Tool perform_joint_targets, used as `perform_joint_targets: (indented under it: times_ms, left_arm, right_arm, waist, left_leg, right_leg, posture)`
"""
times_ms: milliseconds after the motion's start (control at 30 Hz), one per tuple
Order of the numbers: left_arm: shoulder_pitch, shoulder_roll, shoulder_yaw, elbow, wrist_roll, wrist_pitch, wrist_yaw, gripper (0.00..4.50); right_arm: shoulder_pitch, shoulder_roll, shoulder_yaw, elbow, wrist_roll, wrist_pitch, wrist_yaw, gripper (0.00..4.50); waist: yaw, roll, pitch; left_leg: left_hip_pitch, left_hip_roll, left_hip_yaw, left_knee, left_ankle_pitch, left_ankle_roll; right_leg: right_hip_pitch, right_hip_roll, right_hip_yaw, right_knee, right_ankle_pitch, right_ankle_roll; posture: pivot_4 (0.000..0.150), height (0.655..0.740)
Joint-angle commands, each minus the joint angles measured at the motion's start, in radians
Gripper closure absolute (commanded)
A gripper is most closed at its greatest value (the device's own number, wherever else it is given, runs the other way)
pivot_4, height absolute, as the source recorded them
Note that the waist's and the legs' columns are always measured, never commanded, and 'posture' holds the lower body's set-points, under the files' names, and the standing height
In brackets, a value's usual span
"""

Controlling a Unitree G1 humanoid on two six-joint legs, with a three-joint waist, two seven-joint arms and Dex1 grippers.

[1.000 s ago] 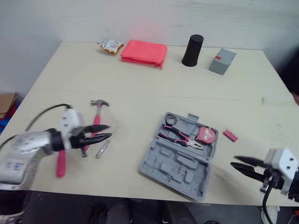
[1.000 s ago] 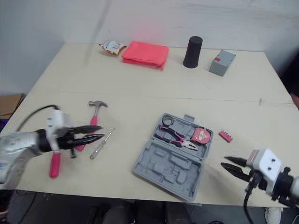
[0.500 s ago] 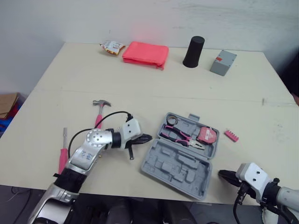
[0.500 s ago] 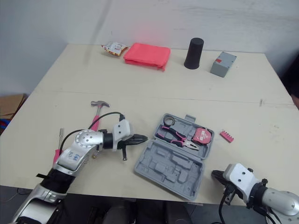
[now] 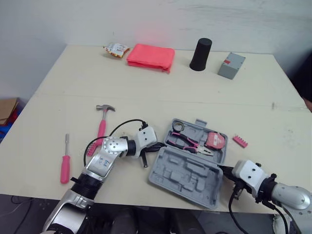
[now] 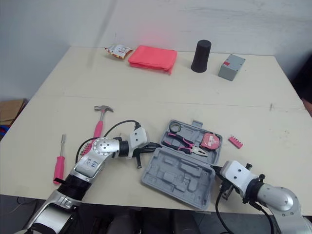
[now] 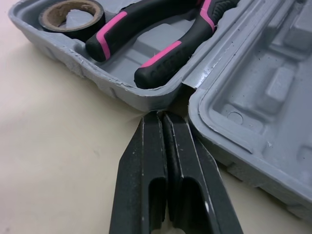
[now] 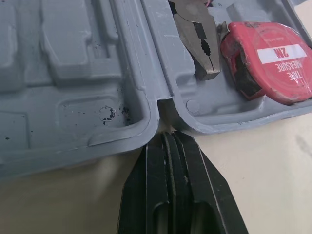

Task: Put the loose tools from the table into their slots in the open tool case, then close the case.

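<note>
The grey tool case [image 5: 187,168] lies open near the table's front edge. Its far half holds pink-handled pliers [image 5: 187,142], a red tape measure [image 5: 215,141] and a black tape roll [image 5: 178,126]. My left gripper [image 5: 161,145] is shut and empty, with its fingertips [image 7: 163,119] at the hinge notch on the case's left side. My right gripper [image 5: 222,169] is also shut and empty, tips [image 8: 168,139] touching the hinge notch on the right side. A pink-handled hammer [image 5: 101,127] and a pink screwdriver [image 5: 65,163] lie left of the case. A pink bit holder [image 5: 240,141] lies to its right.
Along the table's far edge sit a snack packet [image 5: 115,48], a folded pink cloth [image 5: 150,56], a black cylinder [image 5: 200,47] and a small grey box [image 5: 231,65]. The case's near half reaches close to the table's front edge.
My left gripper swung right from beside the hammer to the case's left hinge end and shut. The right gripper moved left to the right hinge end and shut.
</note>
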Motion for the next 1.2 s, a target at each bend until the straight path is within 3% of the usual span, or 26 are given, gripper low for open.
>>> perform_joint_targets:
  times_ms: [33,267,500,1033,1200]
  left_arm:
    - [0.029,0.013,0.009,-0.091,-0.022,0.015,-0.03,4.44]
    - [0.188,0.101,0.143,-0.297,-0.074,0.131,-0.004,4.44]
    - [0.324,0.167,0.167,-0.421,-0.056,0.174,0.016,4.44]
    - [0.201,0.131,0.106,-0.27,0.001,0.13,0.028,4.44]
    - [0.17,0.179,0.113,-0.242,-0.004,0.092,-0.034,4.44]
  right_arm:
    - [-0.067,0.007,0.064,-0.019,-0.004,0.02,0.006,4.5]
    - [-0.249,0.041,0.187,0.017,-0.034,0.051,0.018,4.5]
    - [-0.378,0.051,0.258,0.102,-0.06,0.05,0.043,4.5]
    - [-0.319,0.003,0.219,0.055,-0.013,0.086,0.107,4.5]
    - [-0.261,-0.016,0.139,0.043,-0.01,0.067,0.088,4.5]
  waist:
    - [-0.001,0.0,0.0]
    - [-0.002,0.0,0.0]
    - [0.005,0.001,0.001]
    - [0.023,0.001,0.001]
    - [0.028,0.001,0.001]
  left_leg:
    - [0.0,0.0,0.0,0.0,0.0,0.0]
    - [-0.001,0.001,0.0,-0.001,0.0,-0.001]
    - [-0.001,0.0,0.0,-0.001,-0.001,0.001]
    - [-0.001,0.0,-0.001,-0.001,-0.004,0.005]
    - [-0.001,-0.001,-0.001,-0.001,-0.004,0.005]
  right_leg:
    - [0.0,0.0,0.0,0.0,0.0,0.0]
    - [-0.001,0.0,0.0,0.0,0.0,0.0]
    - [-0.001,-0.002,-0.001,-0.001,0.0,0.0]
    - [0.0,-0.002,-0.001,-0.002,0.0,0.0]
    - [0.0,-0.002,-0.002,-0.003,0.0,-0.001]
  posture:
    - [0.15,0.74]
    - [0.15,0.74]
    - [0.15,0.74]
    - [0.15,0.74]
    - [0.15,0.74]
